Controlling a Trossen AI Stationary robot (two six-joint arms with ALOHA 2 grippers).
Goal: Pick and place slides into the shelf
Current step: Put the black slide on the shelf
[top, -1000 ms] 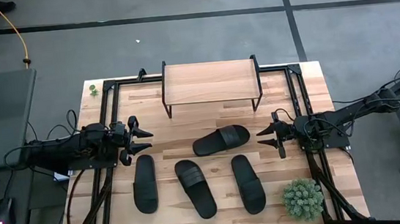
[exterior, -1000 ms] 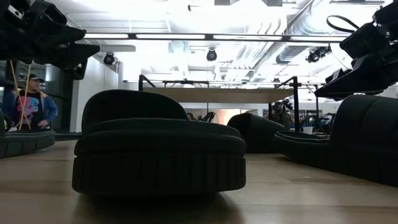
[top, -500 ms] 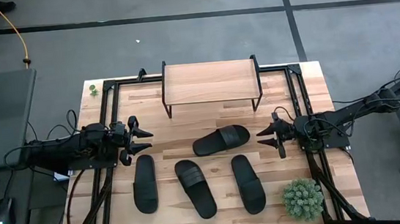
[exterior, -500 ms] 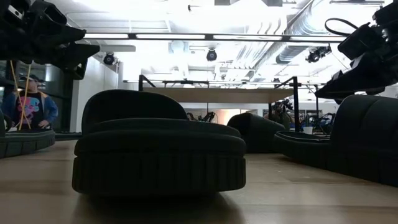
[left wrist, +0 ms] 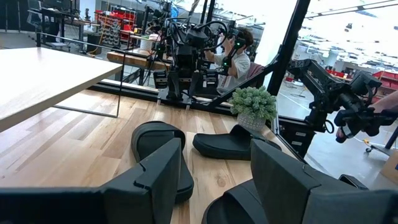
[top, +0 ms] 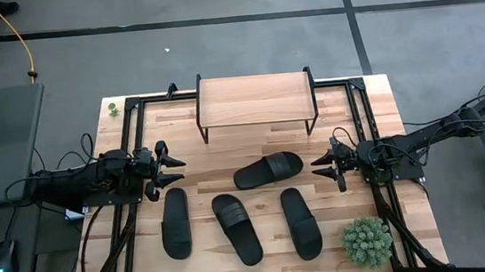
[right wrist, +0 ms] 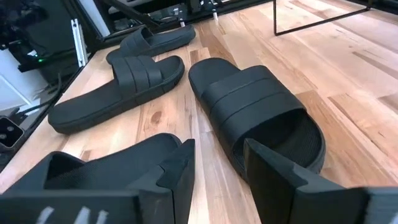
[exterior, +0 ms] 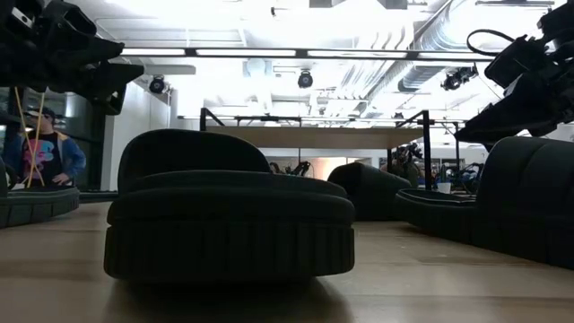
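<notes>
1. Slides: you have four black slides on the table (top: 373, 105), none on the shelf. Three lie in a row near the front: the left slide (top: 176, 223), the middle slide (top: 236, 228) and the right slide (top: 301, 223). The fourth slide (top: 268, 169) lies angled just behind them, nearer the shelf.
2. Shelf (top: 255, 99): it stands at the back centre of the table, its light wooden top bare.
3. Right gripper (top: 327, 167): you will find it hovering above the table just right of the fourth slide, fingers (right wrist: 177, 171) parted and holding nothing.
4. Left gripper (top: 173, 171): it hangs just behind the left slide, fingers (left wrist: 163, 171) apart, nothing between them.
5. Plant (top: 367, 241): a small green plant sits at the front right corner, beside the right slide.
6. Person (exterior: 40, 152): you can see one beyond the table in the low view.
</notes>
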